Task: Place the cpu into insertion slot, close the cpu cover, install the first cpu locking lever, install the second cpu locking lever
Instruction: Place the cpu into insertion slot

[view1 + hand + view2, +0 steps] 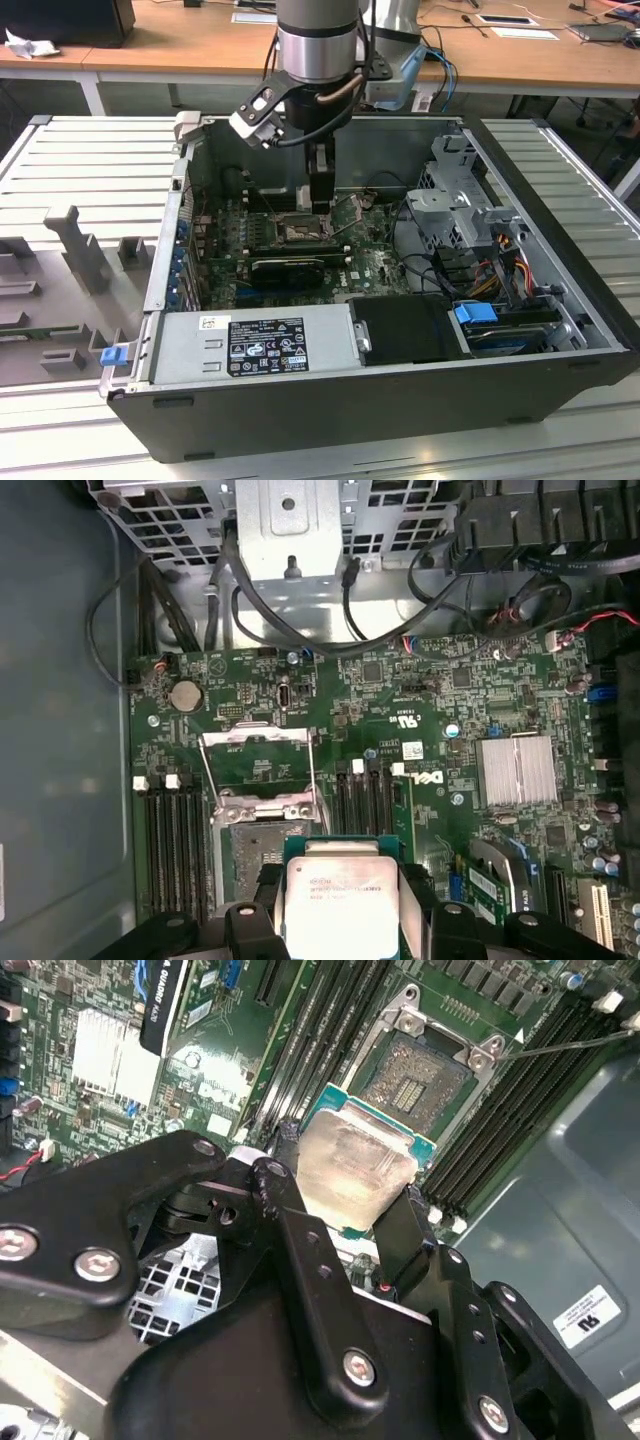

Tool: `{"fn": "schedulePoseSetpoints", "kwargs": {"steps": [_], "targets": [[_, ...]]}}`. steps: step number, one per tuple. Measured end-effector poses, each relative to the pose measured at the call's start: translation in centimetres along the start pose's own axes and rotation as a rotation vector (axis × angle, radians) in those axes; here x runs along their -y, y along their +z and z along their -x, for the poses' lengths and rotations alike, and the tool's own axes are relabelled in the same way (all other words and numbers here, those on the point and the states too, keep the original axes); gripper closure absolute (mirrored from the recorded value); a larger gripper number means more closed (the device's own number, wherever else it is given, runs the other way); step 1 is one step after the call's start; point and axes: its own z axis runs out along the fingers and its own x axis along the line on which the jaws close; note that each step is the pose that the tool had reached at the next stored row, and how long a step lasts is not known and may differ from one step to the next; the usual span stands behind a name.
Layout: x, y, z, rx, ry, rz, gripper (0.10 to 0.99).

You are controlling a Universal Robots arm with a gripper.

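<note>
CPU (355, 1165) is pinched by opposite edges between the black fingers (283, 1185) of the gripper (350, 1188), which is closed on it. The chip's pale silver top faces the camera, and a green border shows around it. It hangs over the green motherboard (45, 1020), close to the insertion slot (420, 1070) but not seated in it. The slot's dark square field of contacts lies bare inside its silver rim. In the first wrist view the CPU (340, 900) covers one edge of the insertion slot (250, 842), with the gripper (342, 912) on either side of the chip. The CPU cover (262, 803) stands swung open beyond the slot, and green board shows through its square window. A thin metal lever (570, 1045) juts from the slot's corner over the black memory slots (510, 1110).

In the exterior view the gripper (320, 195) reaches down into the open computer case (350, 410), which lies on a ribbed metal table (60, 150). The insertion slot (297, 232) lies near the fingertips, toward 7 o'clock of them. The raised CPU cover (352, 212) is at about 2 o'clock from the slot. A long black expansion card (290, 268) sits at 6 o'clock from the slot, with the grey power supply (250, 345) farther along the same line. The metal drive cage (450, 190) is at 3 o'clock.
</note>
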Motion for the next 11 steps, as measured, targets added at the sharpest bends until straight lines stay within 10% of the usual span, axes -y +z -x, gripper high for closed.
{"fn": "schedulePoseSetpoints", "kwargs": {"steps": [11], "targets": [[0.22,1.86,-0.02,0.0098,0.033,0.001,0.545]]}}
